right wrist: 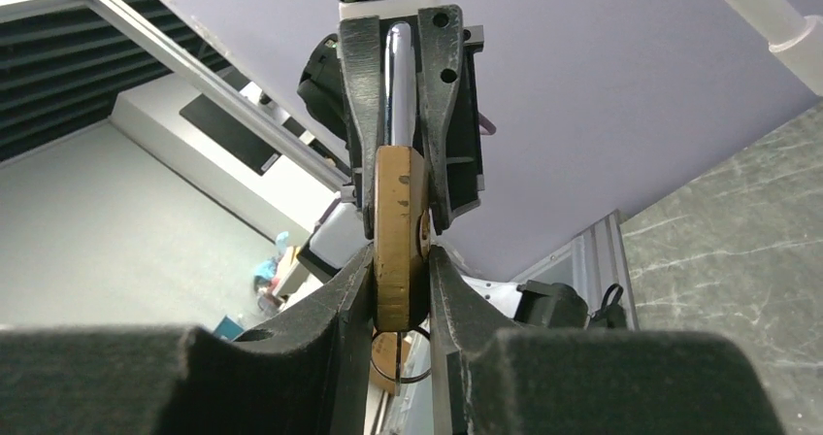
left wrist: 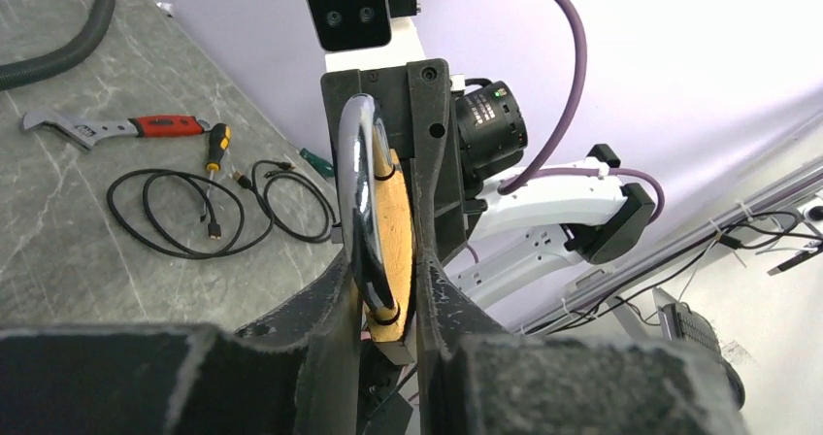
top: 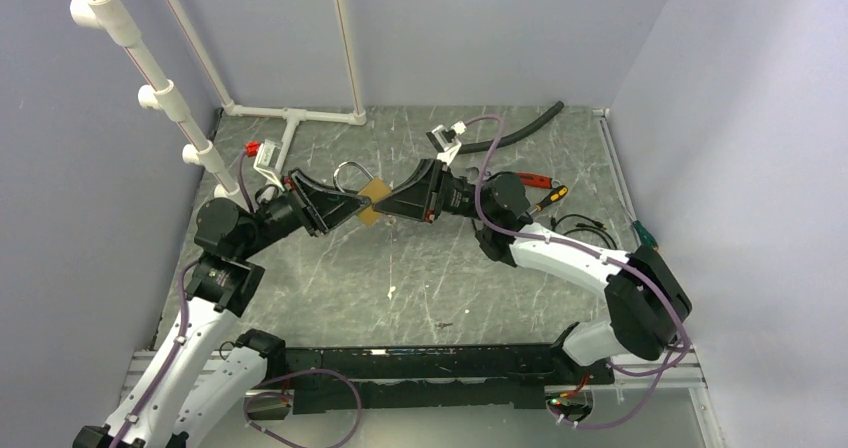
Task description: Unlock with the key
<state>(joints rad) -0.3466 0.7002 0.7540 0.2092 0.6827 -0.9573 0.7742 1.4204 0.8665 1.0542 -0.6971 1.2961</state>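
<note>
So here we're looking at both arms meeting over the grey marbled tabletop (top: 420, 288), around the middle and a bit toward its far edge. Between them they're holding the brass padlock with the silver U-shaped shackle (top: 373, 194), and it's looking lifted off the surface.

The left hand (left wrist: 386, 270) is sitting closed on the padlock, with a finger pressing on each side. The right hand (right wrist: 403, 260) is gripping the same padlock from the opposite end, its fingers clamping the brass body.

The tiny brass-gold key with its thin wire ring (right wrist: 385, 362) is showing just under the padlock's near end in the right wrist view, tucked between the right hand's fingers. We can't tell whether it's actually sitting in the keyhole.

Toward the right edge of the tabletop, a red-handled adjustable wrench (left wrist: 126, 126), a yellow-and-black screwdriver (left wrist: 215, 144) and a coiled black cable (left wrist: 184, 212) are lying near each other. A dark grey hose (top: 525, 128) is curving by the far right corner, and white plastic pipes (top: 300, 118) are standing at the far left corner.
</note>
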